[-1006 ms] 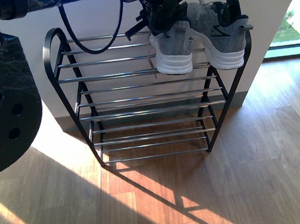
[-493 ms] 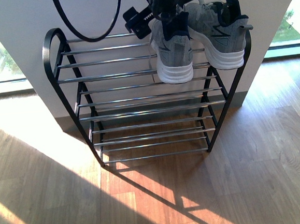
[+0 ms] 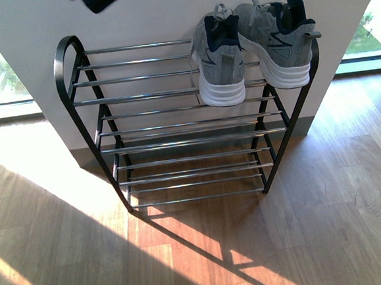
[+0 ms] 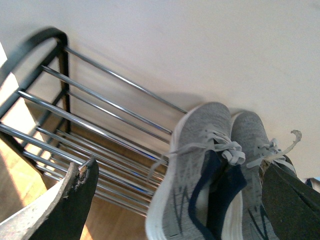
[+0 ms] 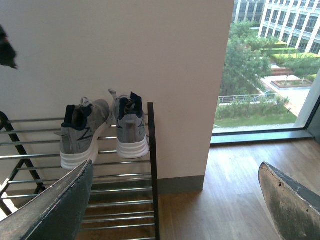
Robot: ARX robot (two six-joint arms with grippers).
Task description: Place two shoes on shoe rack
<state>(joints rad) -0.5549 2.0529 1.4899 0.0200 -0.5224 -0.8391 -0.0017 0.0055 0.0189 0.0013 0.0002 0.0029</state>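
Jaws wide apart, empty, both left gripper (image 4: 182,172) and right gripper (image 5: 175,167). Two grey shoes (image 3: 218,61) side by side, top shelf (image 3: 139,78) of one shoe rack (image 3: 57,70), upper right.

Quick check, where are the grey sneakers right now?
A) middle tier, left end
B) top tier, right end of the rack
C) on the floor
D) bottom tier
B: both grey sneakers sit side by side on the shoe rack top rods, right end.
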